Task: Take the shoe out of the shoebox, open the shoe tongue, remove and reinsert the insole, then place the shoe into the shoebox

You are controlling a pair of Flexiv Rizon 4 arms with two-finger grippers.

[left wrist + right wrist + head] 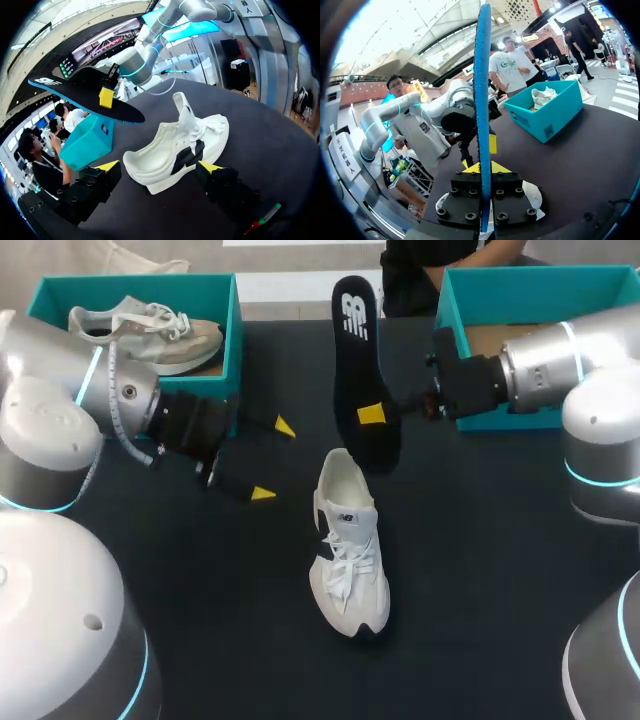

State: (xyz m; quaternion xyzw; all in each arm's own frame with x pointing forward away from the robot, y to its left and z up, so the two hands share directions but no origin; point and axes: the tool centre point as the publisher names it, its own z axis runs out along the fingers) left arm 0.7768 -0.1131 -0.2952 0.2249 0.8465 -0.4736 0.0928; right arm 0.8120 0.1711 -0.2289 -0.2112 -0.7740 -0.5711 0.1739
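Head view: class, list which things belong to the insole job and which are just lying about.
In the job: white shoe on the table; black insole in the right hand; right shoebox.
Lying about: left shoebox; second shoe inside it.

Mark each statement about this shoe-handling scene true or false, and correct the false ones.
1. The right end effector grips the black insole, holding it above the table. True.
2. The white shoe sits inside a shoebox. False: it stands on the table, between the two boxes.
3. The left end effector is open and holds nothing. True.
4. The left shoebox is empty. False: a second shoe lies in it.
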